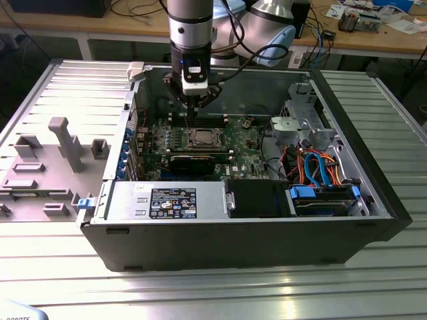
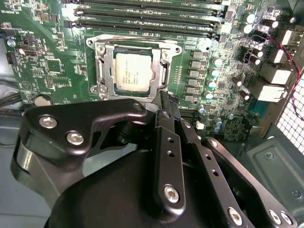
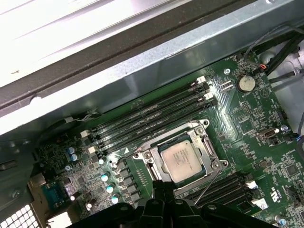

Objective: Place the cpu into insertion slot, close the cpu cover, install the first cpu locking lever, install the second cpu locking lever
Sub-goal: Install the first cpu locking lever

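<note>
The hand [image 2: 165, 99], fingers together, has its tip just beside the near corner of the slot [image 2: 97, 90]. The cpu [image 2: 134, 71] lies in it, the cover [image 2: 164, 71] flat around it. Farther from the hand run memory slots [image 2: 142, 21] on the green board [image 2: 42, 71]

One cpu [image 2: 134, 70], one cpu cover [image 2: 108, 61] (silver) — one claw [image 2: 166, 101].
</note>
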Motion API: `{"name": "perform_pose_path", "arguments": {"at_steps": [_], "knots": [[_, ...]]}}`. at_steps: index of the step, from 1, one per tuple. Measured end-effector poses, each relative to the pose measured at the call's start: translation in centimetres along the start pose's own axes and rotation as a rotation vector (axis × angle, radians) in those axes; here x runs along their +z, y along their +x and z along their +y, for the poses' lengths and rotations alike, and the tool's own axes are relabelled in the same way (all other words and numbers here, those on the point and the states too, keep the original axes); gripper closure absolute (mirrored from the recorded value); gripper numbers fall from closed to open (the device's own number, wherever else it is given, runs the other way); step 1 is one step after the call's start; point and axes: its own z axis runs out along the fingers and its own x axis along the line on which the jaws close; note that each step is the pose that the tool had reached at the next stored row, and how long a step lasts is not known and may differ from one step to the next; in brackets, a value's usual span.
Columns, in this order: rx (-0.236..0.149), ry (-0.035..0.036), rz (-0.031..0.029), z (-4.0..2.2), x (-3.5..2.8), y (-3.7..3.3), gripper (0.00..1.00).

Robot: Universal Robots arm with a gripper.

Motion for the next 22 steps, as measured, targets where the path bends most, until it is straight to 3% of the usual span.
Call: {"name": "perform_pose_path", "arguments": {"at_steps": [7, 16, 22], "knots": [[-0.130, -0.0033, 0.0010, -0.01, 0.25, 0.01, 0.89], [-0.140, -0.0062, -0.0047, -0.61, 0.24, 1.38, 0.89], [-0.145, -0.0062, -0.0045, -0.64, 0.23, 1.44, 0.89]]}}
